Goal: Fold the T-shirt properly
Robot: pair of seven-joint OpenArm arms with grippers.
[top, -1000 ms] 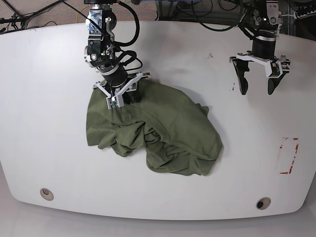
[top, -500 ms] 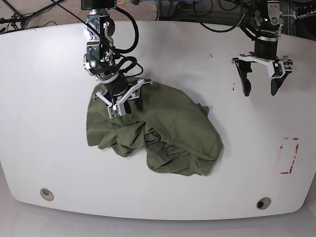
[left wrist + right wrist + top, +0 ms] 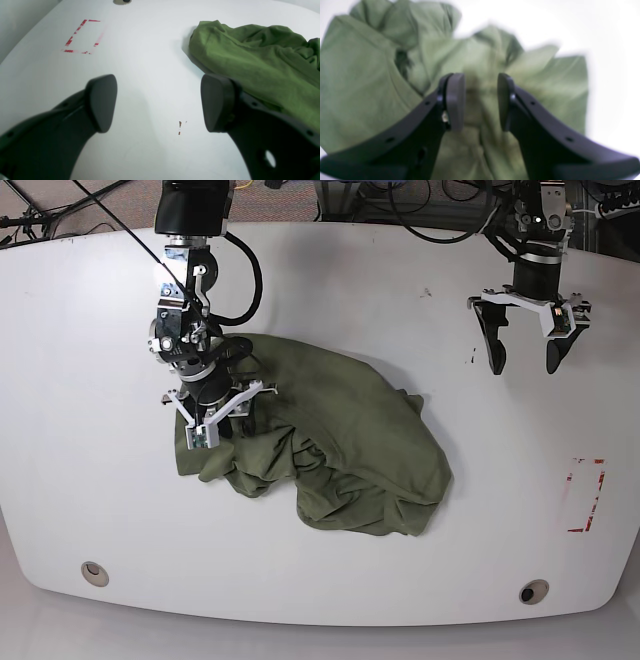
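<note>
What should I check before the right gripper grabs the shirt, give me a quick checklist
1. Right gripper open: ok, a gap shows between its pads.
2. Right gripper over the shirt: ok, cloth fills the gap.
3. Touching the cloth: cannot tell, the wrist view is blurred.
4. Shirt flat: not ok, bunched and wrinkled.
5. Left gripper out of the way: ok, open over bare table, beside the shirt.

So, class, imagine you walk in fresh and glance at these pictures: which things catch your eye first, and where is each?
First, the olive-green T-shirt, a crumpled heap in the middle of the white table. Next, the right gripper, jaws apart, poised over the shirt's upper-left part. Then the left gripper, open above bare table at the far right, with a red tape rectangle nearer the front edge.
</note>
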